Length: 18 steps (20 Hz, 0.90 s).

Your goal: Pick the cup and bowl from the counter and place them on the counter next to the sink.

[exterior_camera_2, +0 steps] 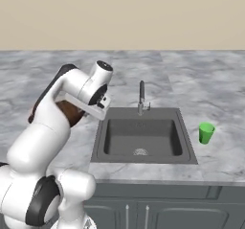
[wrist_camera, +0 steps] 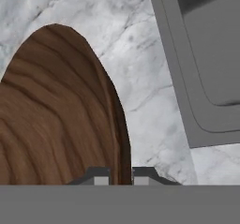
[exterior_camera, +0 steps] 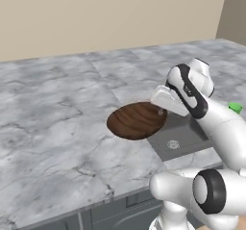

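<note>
The brown wooden bowl (exterior_camera: 137,120) is at the sink's left edge, low over the marble counter (exterior_camera: 57,128); whether it touches the counter I cannot tell. My gripper (exterior_camera: 161,111) is shut on the bowl's rim on the sink side. In the hand view the rim (wrist_camera: 123,171) stands between the two fingertips (wrist_camera: 101,176), and the bowl (wrist_camera: 56,120) spreads over the left half. From the right base view the bowl (exterior_camera_2: 72,113) peeks out behind my arm. The small green cup (exterior_camera_2: 206,132) stands upright on the counter right of the sink (exterior_camera_2: 141,137), far from the gripper; its top (exterior_camera: 235,107) shows past my forearm.
The thin faucet (exterior_camera_2: 141,96) rises behind the basin. Dark cabinets (exterior_camera_2: 143,209) run under the counter's front edge. Broad marble stretches left of the bowl (exterior_camera: 43,104) and behind the sink. The beige wall (exterior_camera: 96,12) closes the back.
</note>
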{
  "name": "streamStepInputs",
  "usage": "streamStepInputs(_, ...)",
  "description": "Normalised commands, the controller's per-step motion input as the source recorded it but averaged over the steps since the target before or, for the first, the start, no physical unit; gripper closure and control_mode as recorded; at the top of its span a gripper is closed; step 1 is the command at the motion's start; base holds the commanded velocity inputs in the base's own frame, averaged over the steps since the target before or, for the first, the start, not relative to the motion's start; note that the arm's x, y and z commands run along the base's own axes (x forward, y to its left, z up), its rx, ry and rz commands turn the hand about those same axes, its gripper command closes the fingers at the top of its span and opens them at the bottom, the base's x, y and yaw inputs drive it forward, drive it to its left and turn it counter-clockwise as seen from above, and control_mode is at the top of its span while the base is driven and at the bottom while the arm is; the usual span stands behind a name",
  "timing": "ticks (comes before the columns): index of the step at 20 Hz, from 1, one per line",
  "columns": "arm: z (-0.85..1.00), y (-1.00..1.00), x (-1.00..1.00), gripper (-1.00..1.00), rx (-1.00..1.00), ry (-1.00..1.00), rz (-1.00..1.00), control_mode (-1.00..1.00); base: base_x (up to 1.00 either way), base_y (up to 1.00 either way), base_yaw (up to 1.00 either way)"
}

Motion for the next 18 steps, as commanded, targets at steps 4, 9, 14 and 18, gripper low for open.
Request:
streamStepInputs(4, -0.19, 0.0, 0.01, 1.0, -0.05, 0.14, 0.0, -1.0, 0.0, 0.0, 0.0)
streamStepInputs(9, -0.34, 0.01, 0.08, 1.0, -0.06, 0.07, 0.0, -1.0, 0.0, 0.0, 0.0)
streamStepInputs(14, -0.35, 0.0, 0.45, 1.0, -0.02, 0.02, 0.0, -1.0, 0.0, 0.0, 0.0)
streamStepInputs(18, -0.36, 0.06, 0.44, 1.0, 0.0, -0.09, 0.0, -1.0, 0.0, 0.0, 0.0)
